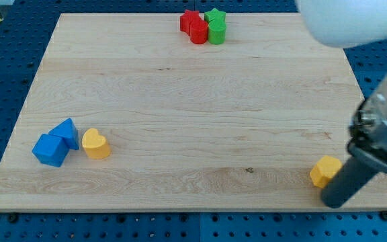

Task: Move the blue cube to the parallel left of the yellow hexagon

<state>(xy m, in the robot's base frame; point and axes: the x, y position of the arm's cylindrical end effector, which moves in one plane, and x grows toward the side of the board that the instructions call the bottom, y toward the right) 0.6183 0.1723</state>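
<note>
A: Items on the counter, from the view's left?

B: Blue cube, near the bottom left. Touching it on the upper right, a second blue block, wedge-like. Just beside those, a yellow heart. At the top centre, a tight cluster: red star, red cylinder, green star, green cylinder. At the bottom right, the yellow hexagon.

A: Distance, cube to hexagon?

B: Well apart; nearly the whole counter lies between them.

A: Hazards?

B: Three, as judged. The cube touches the other blue block, so a push from the left may carry both along. The heart sits directly on the cube's rightward path and would be shoved ahead or turn the cube aside. A long push off the cube's centre may let it rotate and slip off line.

A: The tool?

B: A plain rod, no jaws, so nothing to open or close; it holds nothing. Its end stands just beside the hexagon, lower right of it, contact uncertain. It is far from the cube.
</note>
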